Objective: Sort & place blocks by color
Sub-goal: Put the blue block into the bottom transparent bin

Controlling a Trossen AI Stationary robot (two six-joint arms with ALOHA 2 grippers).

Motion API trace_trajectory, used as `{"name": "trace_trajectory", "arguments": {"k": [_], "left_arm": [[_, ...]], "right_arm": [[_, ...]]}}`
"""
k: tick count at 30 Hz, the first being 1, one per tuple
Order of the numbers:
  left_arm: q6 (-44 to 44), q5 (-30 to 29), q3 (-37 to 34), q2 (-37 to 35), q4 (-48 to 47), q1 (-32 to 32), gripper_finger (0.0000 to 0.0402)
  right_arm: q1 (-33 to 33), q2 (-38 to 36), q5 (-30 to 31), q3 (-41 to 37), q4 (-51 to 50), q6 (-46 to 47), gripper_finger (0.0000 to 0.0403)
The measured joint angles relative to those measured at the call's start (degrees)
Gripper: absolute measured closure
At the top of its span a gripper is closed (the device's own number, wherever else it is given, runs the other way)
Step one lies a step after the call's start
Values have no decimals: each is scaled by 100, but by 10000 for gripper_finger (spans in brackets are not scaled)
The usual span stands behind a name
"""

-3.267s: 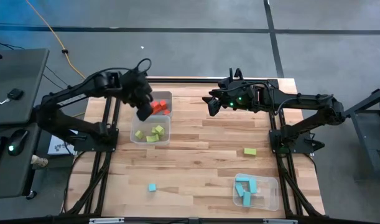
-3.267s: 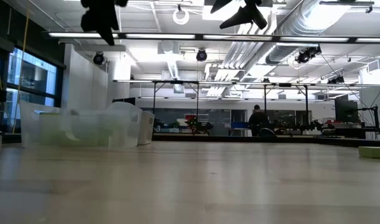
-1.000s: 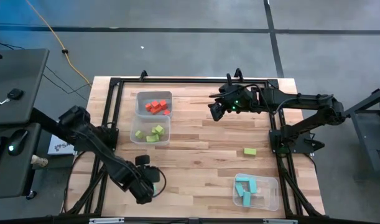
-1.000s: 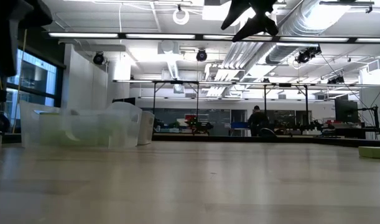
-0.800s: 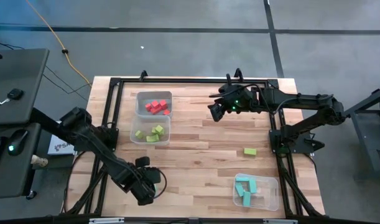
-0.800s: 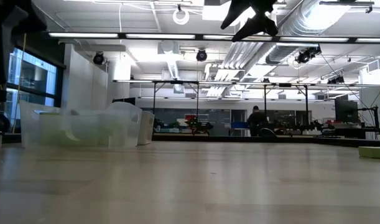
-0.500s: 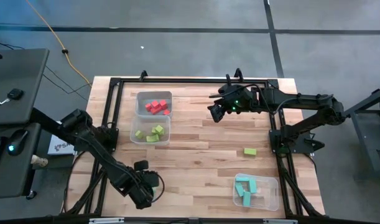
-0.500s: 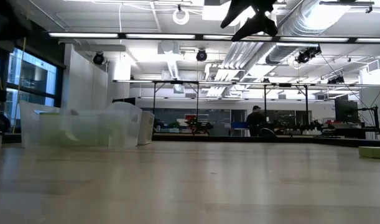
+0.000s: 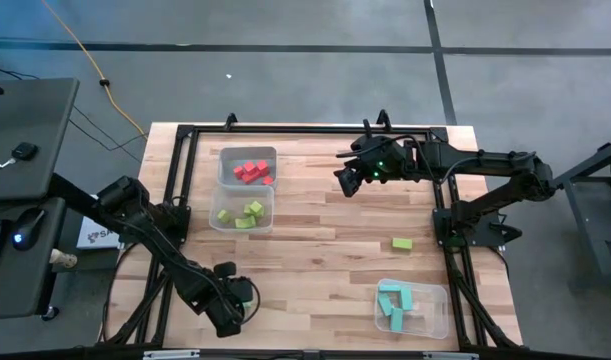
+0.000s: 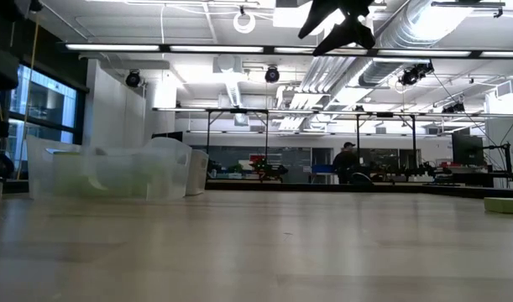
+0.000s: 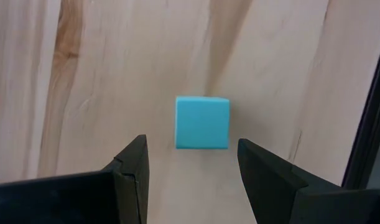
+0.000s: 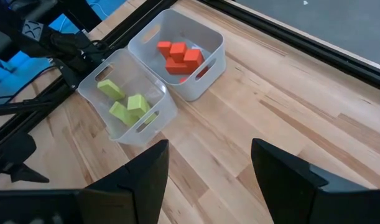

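A teal cube (image 11: 202, 122) lies flat on the wooden table near its front left. My left gripper (image 11: 191, 153) points down over the cube, open, one finger on either side and neither touching it. In the high view the left gripper (image 9: 230, 308) hides the cube. My right gripper (image 9: 345, 180) hangs open high above the far middle of the table, with nothing between its fingers (image 12: 146, 180). A loose lime green block (image 9: 402, 243) lies on the table at the right.
Three clear tubs stand on the table. The far-left tub (image 9: 248, 166) holds red blocks, and the tub (image 9: 243, 210) beside it holds green ones. The tub (image 9: 412, 306) at the near right holds teal ones. A black frame rail (image 11: 370, 143) runs close beside the cube.
My left gripper has sunk toward the table over the teal cube, moving far toward the near edge and staying open. The cube has not moved.
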Motion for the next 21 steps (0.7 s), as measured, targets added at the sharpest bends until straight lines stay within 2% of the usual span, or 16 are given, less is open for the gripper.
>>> {"name": "trace_trajectory", "arguments": {"k": [8,21], "left_arm": [[243,-2,-2,21,48,16,234],[260,116,-2,481,354,4,234]], "right_arm": [[0,0,0,0,-36,-12,185],[0,0,0,0,-32,-11,185]]}}
